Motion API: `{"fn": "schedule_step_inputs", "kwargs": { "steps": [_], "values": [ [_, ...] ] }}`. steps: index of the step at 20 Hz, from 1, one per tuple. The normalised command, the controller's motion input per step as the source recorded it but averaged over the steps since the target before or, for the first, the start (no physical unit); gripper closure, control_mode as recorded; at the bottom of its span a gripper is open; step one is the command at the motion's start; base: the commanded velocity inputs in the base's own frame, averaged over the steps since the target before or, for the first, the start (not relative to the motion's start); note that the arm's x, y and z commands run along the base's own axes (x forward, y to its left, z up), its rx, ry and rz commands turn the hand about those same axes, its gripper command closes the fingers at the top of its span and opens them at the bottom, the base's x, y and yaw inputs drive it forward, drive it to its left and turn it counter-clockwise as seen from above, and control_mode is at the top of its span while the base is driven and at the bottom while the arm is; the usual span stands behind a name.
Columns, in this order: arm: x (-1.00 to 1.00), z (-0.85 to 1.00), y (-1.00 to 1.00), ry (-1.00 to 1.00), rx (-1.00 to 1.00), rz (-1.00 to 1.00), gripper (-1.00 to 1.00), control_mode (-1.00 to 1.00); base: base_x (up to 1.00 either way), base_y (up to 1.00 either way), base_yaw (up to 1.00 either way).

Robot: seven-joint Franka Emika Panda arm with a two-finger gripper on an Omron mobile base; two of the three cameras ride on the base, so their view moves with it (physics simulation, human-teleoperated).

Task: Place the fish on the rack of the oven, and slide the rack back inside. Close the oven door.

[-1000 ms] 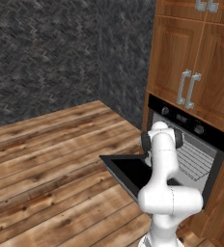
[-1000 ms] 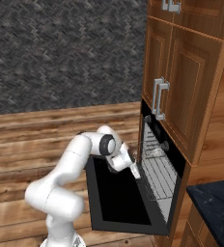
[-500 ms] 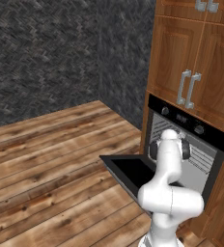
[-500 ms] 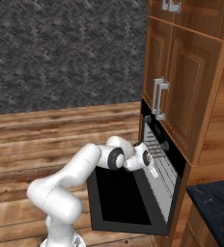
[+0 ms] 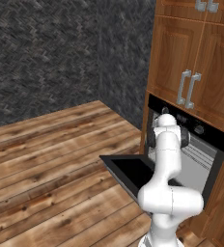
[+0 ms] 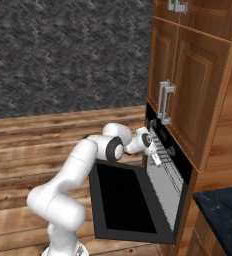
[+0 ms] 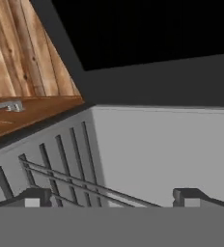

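No lettering, number or brand mark can be read anywhere; the oven (image 6: 170, 172) control strip with its round knobs is black with a small, unreadable pale marking; the wooden cabinet doors (image 5: 191, 58) at twelve o'clock above it bear nothing.

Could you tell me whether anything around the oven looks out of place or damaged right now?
Nothing stands out. The oven door hangs fully open and level, the rack sits straight inside the oven, and the open gripper is at the cavity's mouth.
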Motion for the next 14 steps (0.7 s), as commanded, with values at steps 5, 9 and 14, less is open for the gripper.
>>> {"fn": "schedule_step_inputs", "kwargs": {
  "steps": [5, 9, 14],
  "values": [
    [-1.00, 0.16, 1.00, 0.09, -0.20, 0.00, -1.00, -1.00, 0.00, 0.00, 0.00],
    [-1.00, 0.12, 1.00, 0.00, -0.15, 0.00, -1.00, -1.00, 0.00, 0.00, 0.00],
    [-1.00, 0.94, 1.00, -0.13, -0.02, -0.07, -1.00, -1.00, 0.00, 0.00, 0.00]
  ]
}}
